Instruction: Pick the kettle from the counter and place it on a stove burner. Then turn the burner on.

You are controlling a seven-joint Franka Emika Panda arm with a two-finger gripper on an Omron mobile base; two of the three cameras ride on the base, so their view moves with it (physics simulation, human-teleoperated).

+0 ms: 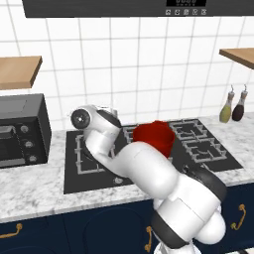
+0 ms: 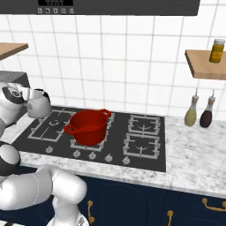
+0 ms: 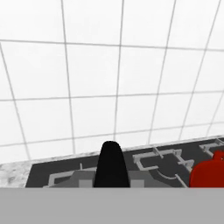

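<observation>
The shiny silver kettle [image 2: 39, 104] hangs at the far left of the right base view, just over the back left of the large ring burner [image 2: 49, 124] in its wide grey grate. My gripper [image 2: 29, 93] reaches in from the left and is shut on the kettle's top. In the hand view a dark rounded shape [image 3: 111, 166] rises in the middle, with the black cooktop [image 3: 39, 175] below it. In the left base view my arm hides most of the burner [image 1: 81, 155]. The marble counter [image 2: 190, 148] runs around the cooktop.
A red round pot [image 2: 88, 127] sits mid-cooktop, just right of the big burner. Smaller grates [image 2: 143, 132] lie to its right, and knobs [image 2: 92, 155] line the front. Two bottles [image 2: 197, 114] stand at the wall and a black oven [image 1: 20, 131] at the left.
</observation>
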